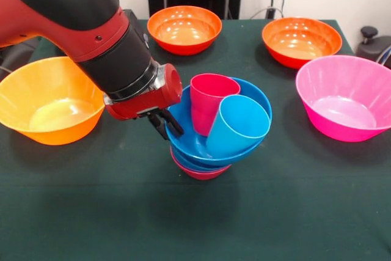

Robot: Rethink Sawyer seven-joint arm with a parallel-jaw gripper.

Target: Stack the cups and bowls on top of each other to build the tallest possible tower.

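The tower stands at the table's middle. A small red bowl (201, 174) is at the bottom, with a blue bowl (198, 145) stacked on it; a second blue rim shows between them. Inside the blue bowl the crimson red cup (206, 99) stands nearly upright, and the light blue cup (238, 125) leans tilted with its mouth toward the camera. My gripper (166, 124) hangs at the blue bowl's left rim, touching or almost touching it. I cannot tell whether it is open or shut. No purple bowl is in view.
A large yellow-orange bowl (49, 99) sits at the left, partly behind my arm. A large pink bowl (345, 96) sits at the right. Two orange bowls (183, 29) (300, 41) stand at the far side. The table (183, 224) has a dark green cloth.
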